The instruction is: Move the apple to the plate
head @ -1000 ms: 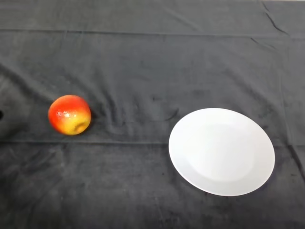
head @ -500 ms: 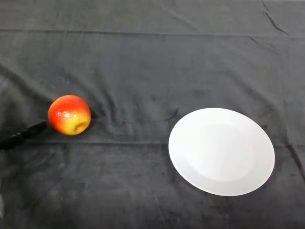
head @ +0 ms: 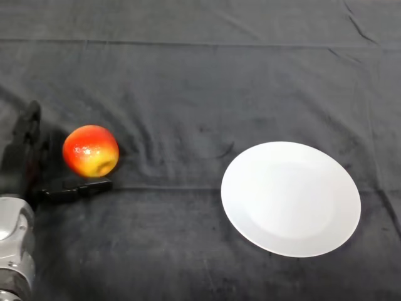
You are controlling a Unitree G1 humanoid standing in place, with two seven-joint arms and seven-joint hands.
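Hand (head: 25, 164) spread wide, holding nothing; apple (head: 91, 150) sits just right of the palm, between thumb and fingers. Risk: a round apple could roll off if one side touches first. Plate (head: 291, 198) well off to the right, only wrinkled cloth (head: 200, 75) between.

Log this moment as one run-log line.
left hand: open, beside apple | apple: on cloth, not gripped | plate: empty, right of apple

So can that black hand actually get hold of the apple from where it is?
Probably yes. The left hand is open right beside the apple, thumb below it and fingers behind, with nothing between them.
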